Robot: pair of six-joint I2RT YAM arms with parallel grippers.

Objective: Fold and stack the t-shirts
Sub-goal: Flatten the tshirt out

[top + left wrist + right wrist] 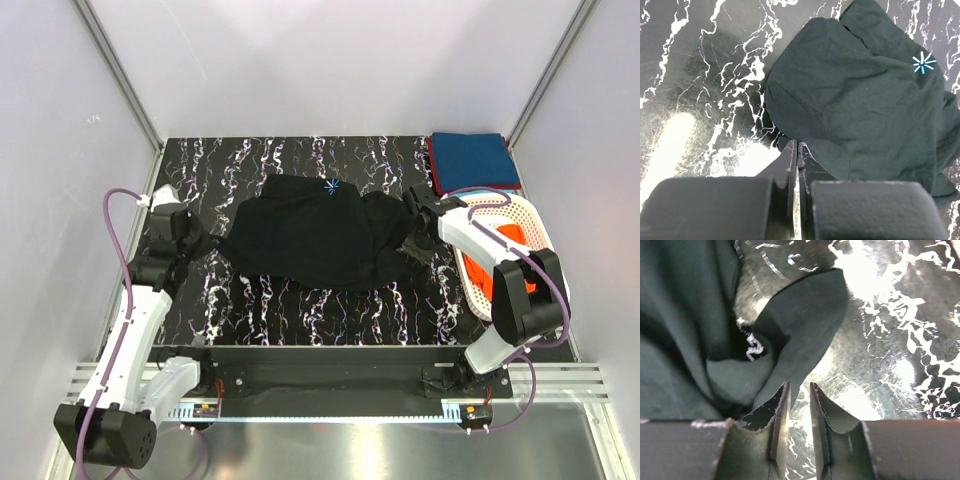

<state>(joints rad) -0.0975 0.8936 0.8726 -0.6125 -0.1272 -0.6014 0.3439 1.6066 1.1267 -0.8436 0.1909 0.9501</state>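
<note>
A: Where's the black shirt (310, 235)?

B: Mid counter (250, 300), lying flat-ish but rumpled, esp. on the right side; not folded yet. The blue shirt (472, 158) sits folded at the far right corner on top of the red shirt (433, 165); the orange shirt (510, 238) is in the basket (470, 278).

A: Left end effector (796, 150)?

B: Pressed together, tips at the shirt's left edge; can't tell if any hem is caught between them.

A: And the right end effector (799, 390)?

B: Slightly spread, narrow gap, bare counter showing through; the bunched sleeve lies just beside one finger, not between them, so it's holding nothing.

A: Risks from here?

B: Prob. three. 1) If the right closes where it stands, it likely pinches air or only a sliver of sleeve, since the cloth is off to the side; any lift then slips. 2) If the left has no real grip and the right pulls, the whole shirt drags across the slick counter instead of stretching flat; the wrinkles stay, and the fold comes out crooked. 3) The sleeve is curled into several layers; a blind grab could take two layers w/ the body cloth, so a fold traps a lump inside.

A: Anything near the basket?

B: The right arm is close beside it; a wide swing may nudge it.
</note>
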